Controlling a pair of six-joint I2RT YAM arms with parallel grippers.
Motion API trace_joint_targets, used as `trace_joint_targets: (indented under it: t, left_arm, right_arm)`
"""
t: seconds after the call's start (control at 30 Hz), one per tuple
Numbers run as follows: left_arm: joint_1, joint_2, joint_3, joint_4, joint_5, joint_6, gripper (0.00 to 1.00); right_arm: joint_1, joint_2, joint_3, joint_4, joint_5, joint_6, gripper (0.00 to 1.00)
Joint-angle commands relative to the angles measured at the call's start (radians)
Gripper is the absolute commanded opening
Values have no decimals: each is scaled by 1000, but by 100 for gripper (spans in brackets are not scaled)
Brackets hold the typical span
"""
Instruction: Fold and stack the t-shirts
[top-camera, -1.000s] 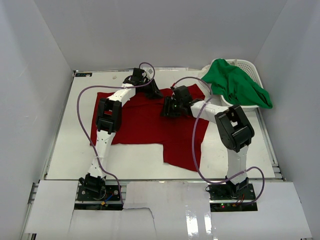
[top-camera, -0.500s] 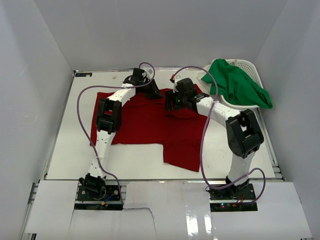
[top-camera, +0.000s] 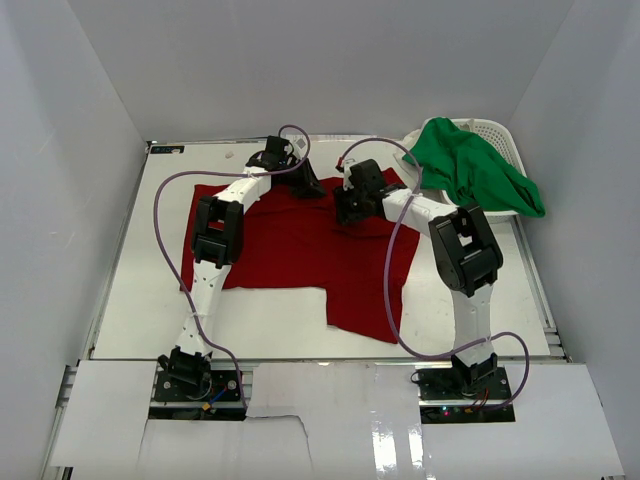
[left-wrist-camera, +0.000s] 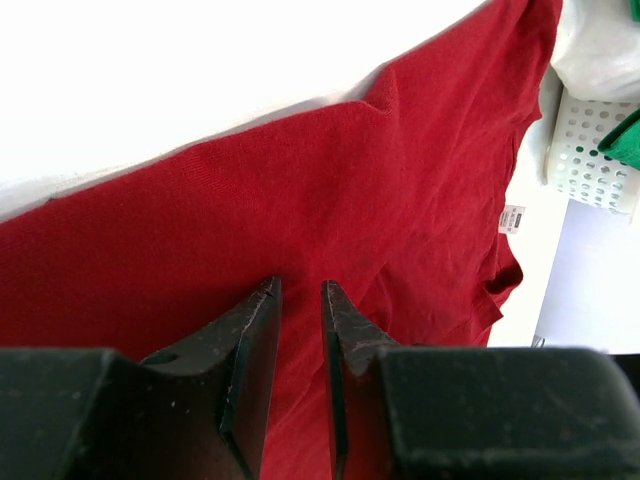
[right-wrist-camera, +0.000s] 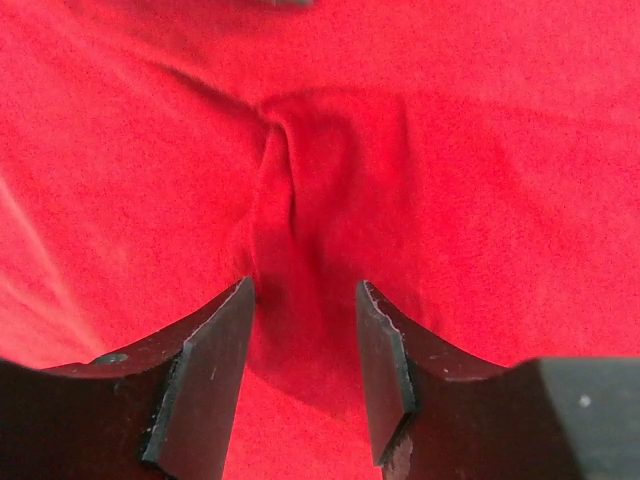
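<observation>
The right gripper (right-wrist-camera: 303, 288) has shifted farther across the red t-shirt (top-camera: 290, 245), jaws apart.

No legible text (white tag (left-wrist-camera: 512, 218) on red t-shirt (left-wrist-camera: 300, 200) too small)

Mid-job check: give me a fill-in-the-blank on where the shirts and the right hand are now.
The green t-shirt is draped over the white ____.
The red t-shirt lies spread on the ____.
The right hand is ____, straddling a raised cloth fold.
Missing: basket; table; open.
</observation>
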Motion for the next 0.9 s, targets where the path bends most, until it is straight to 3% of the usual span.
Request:
trace_joint_targets:
  t: [0.0,0.37,0.47,0.87]
  left_arm:
    - [-15,-4,-39,-132,-65,42,35]
    - [-16,3,-25,-146,-70,50,35]
    - [-15,5,-18,-150,-70,50,35]
    - [-15,42,55,-167,-70,38,36]
  right_arm:
    - [2,20,80,23,-15,-17,50]
    - [2,78,146,-2,-69,29,45]
    - [7,77,103,13,-89,53,39]
    - [51,-26,-94,58,-110,107,38]
